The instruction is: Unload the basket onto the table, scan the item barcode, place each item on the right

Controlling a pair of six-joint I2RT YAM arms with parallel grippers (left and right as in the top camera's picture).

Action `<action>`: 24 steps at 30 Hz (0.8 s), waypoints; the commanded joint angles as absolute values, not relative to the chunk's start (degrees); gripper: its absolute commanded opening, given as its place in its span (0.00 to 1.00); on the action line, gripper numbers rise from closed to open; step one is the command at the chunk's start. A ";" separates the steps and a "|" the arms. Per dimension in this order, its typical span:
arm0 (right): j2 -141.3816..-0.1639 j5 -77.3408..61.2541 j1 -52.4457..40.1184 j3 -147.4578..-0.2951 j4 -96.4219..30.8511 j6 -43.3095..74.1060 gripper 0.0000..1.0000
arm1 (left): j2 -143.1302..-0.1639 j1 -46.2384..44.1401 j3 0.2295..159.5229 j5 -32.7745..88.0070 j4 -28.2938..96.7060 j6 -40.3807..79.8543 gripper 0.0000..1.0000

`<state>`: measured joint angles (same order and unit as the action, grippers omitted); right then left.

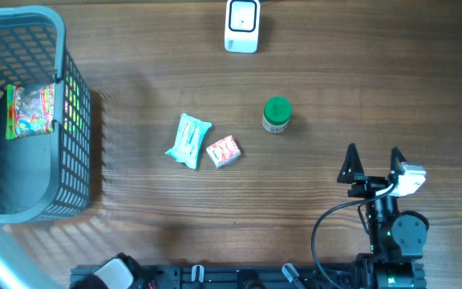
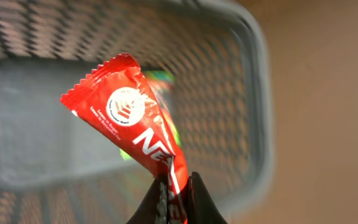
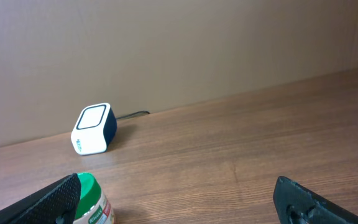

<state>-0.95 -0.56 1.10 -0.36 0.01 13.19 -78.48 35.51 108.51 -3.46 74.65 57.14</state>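
Over the basket (image 2: 253, 93), the left gripper (image 2: 174, 186) is clamped on the lower end of a red packet (image 2: 129, 118), with both jaws pressed tight on the wrapper. The packet stands up from the jaws, tilted to the left, and its white round logo and white letters face the wrist camera. Inside the basket, against its right wall, a colourful bag (image 1: 30, 111) lies. On the table (image 1: 135, 217), right of the basket, a pale blue pouch (image 1: 188, 140) and a small red and white pack (image 1: 224, 151) lie just beside each other. Further right of the basket a bottle (image 1: 277, 115) with a green cap stands upright. The white scanner (image 1: 241, 24) is well apart from the basket, to its right, near the far edge. The right gripper (image 1: 373, 150) is farthest from the basket, its jaws wide apart and nothing between them.
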 commanded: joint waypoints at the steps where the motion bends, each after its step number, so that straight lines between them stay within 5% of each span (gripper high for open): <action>1: -0.80 0.01 0.82 -0.30 0.34 13.67 1.00 | -76.53 22.92 108.22 4.32 75.59 54.61 0.04; 6: -0.80 0.01 0.82 -0.30 0.34 13.69 1.00 | -81.01 -4.25 106.30 0.40 75.29 46.59 0.04; 12: -0.80 0.01 0.82 -0.30 0.34 13.67 1.00 | -93.54 -25.80 101.89 -4.60 70.87 40.53 0.04; 24: -0.80 0.01 0.82 -0.30 0.34 13.67 1.00 | -112.09 -36.95 93.51 -1.52 58.59 40.80 0.04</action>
<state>-0.95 -0.56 1.10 -0.36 0.03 13.19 -111.00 -36.69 93.86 -1.76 59.31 40.75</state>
